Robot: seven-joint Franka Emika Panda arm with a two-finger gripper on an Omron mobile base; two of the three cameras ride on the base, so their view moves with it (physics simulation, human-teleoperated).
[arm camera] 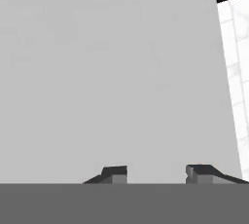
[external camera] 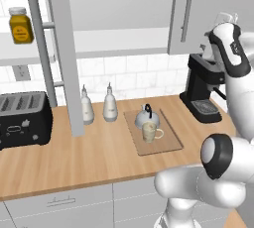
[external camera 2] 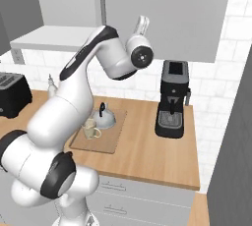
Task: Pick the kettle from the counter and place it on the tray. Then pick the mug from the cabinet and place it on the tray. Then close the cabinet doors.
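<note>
The pale grey kettle (external camera: 147, 117) (external camera 2: 104, 117) and the cream mug (external camera: 151, 132) (external camera 2: 90, 129) both stand on the tan tray (external camera: 166, 139) (external camera 2: 109, 141) on the wooden counter (external camera: 99, 157). The cabinet (external camera: 119, 41) has its left door (external camera: 64, 58) swung out edge-on, with its bar handle (external camera: 42, 48) showing. Its right door (external camera: 208, 9) (external camera 2: 167, 14) (arm camera: 112, 72) lies flat across the front. My gripper (arm camera: 158, 175) is open with nothing between its fingertips (arm camera: 115, 174), held high and pointing straight at that grey door panel from close by. The hand (external camera 2: 141, 24) is raised beside the door.
A yellow jar (external camera: 21, 25) stands on the white shelf. Two slim bottles (external camera: 87, 105) stand behind the open door, a black toaster (external camera: 22, 119) at the left, a black coffee machine (external camera: 204, 89) (external camera 2: 172, 99) at the right. A tall grey panel (external camera 2: 236, 161) borders the counter's right end.
</note>
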